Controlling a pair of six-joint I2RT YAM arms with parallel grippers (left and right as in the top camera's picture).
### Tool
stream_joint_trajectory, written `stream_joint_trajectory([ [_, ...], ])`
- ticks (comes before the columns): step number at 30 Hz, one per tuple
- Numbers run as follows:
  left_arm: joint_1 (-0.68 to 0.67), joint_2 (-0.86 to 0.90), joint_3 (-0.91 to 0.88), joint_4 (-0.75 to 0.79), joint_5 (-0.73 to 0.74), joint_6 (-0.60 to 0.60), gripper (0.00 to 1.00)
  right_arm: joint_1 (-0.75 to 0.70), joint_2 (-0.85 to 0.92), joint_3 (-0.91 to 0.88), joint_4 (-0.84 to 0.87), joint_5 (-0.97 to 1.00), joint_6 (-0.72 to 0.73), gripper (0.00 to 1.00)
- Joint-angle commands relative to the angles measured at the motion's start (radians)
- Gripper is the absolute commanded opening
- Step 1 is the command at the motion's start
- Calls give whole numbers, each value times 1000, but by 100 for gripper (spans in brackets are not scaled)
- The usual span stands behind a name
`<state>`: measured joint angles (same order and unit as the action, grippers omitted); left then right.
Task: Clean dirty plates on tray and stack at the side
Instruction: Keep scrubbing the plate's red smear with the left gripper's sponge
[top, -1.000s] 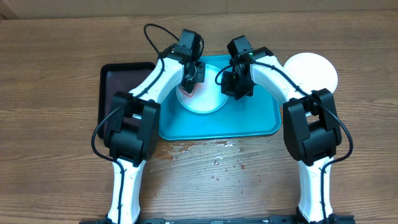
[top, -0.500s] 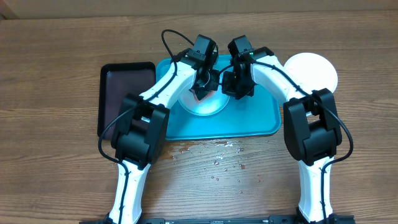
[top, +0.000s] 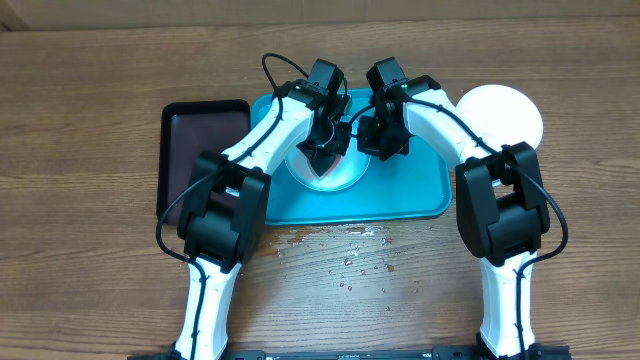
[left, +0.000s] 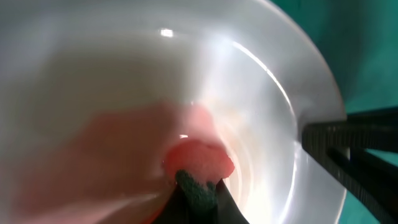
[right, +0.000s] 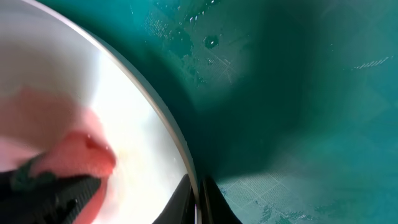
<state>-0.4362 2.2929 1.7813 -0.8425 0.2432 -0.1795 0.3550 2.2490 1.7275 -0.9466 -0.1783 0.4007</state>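
A pale mint plate (top: 335, 178) lies on the turquoise tray (top: 410, 190). My left gripper (top: 325, 150) is shut on a pink sponge with a green scrub side (left: 199, 165) and presses it onto the plate's inside (left: 261, 93), where a pink smear shows. My right gripper (top: 372, 148) is shut on the plate's right rim (right: 137, 112), one finger on each side of it (right: 198, 199). A clean white plate (top: 500, 115) lies on the table right of the tray. The yellow-green plate is out of view.
A black tray (top: 195, 140) stands left of the turquoise tray, touching it. Water drops (top: 350, 250) lie on the wood in front of the tray. The tray floor (right: 298, 93) is wet beside the plate.
My left gripper has moved with the sponge from the plate's left far edge to the right and then toward its middle. The right gripper has kept its hold on the rim.
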Motion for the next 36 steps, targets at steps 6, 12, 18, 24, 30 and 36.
stream_joint_trajectory([
  [6, -1, 30, -31, -62, 20, -93, 4, -8, 10, -7, 16, 55, 11, 4],
  [12, -1, 30, -31, -42, 19, -241, 4, -8, 10, -7, 15, 55, 11, 4],
  [18, -1, 30, -31, -31, 13, -302, 4, -8, 10, -7, 16, 58, 11, 4],
  [24, -1, 30, -31, -7, -2, -317, 4, -8, 10, -7, 18, 66, 11, 4],
  [30, -1, 30, -31, 31, -189, -360, 4, -8, 10, -7, 18, 67, 11, 4],
  [36, 0, 30, -31, 76, -353, -368, 4, -8, 10, -7, 17, 74, 11, 4],
])
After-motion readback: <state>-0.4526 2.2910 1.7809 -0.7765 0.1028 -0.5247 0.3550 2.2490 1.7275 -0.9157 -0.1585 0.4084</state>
